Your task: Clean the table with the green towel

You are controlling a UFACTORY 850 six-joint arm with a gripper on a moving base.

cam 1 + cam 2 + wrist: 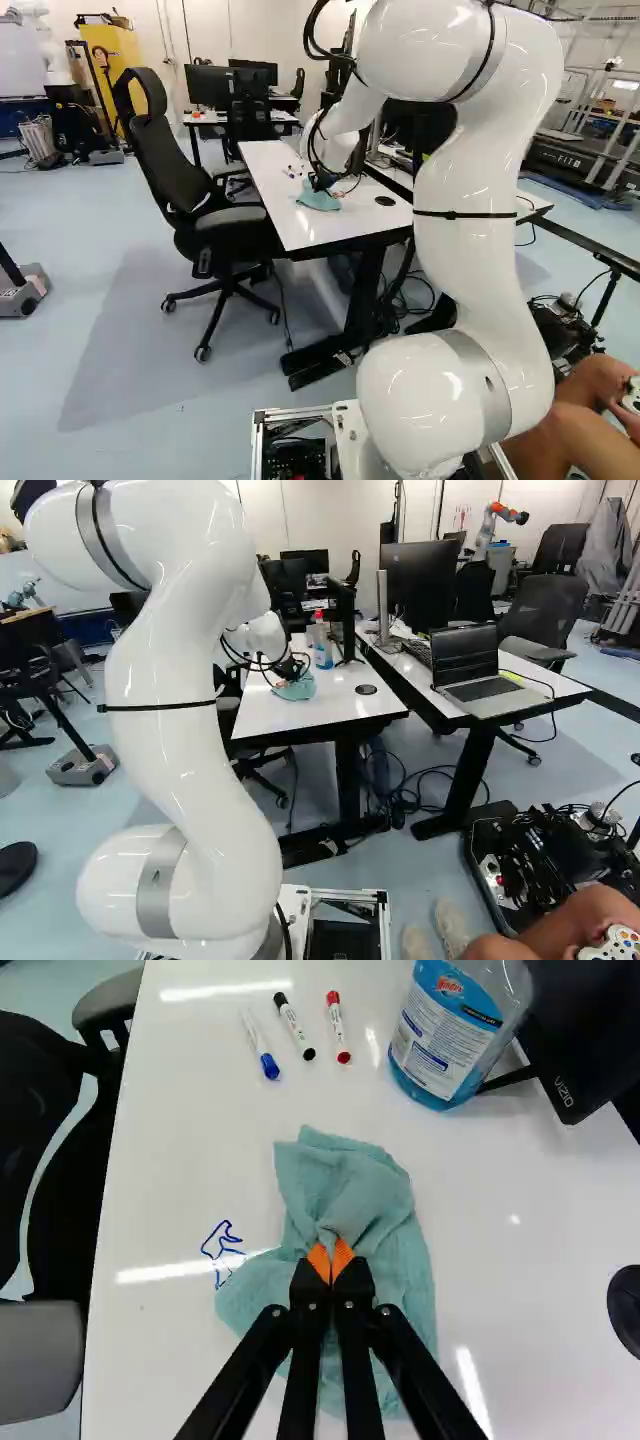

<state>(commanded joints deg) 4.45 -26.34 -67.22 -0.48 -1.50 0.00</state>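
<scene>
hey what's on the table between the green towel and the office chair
In the wrist view, a blue ink drawing lies there on the white tabletop, close beside the towel.

I see the blue-green towel [385,1195] lying rumpled, its middle pinched into folds, on the glossy white table [530,1310], beside blue scribbled lines [226,1251].

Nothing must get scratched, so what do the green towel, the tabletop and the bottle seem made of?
The green towel looks like soft, matt cloth, perhaps cotton: it bunches in limp folds. The tabletop is hard, white and glossy, with bright reflections; laminate or glass, I can't tell. The bottle looks like clear, shiny plastic, blue liquid showing through.
</scene>
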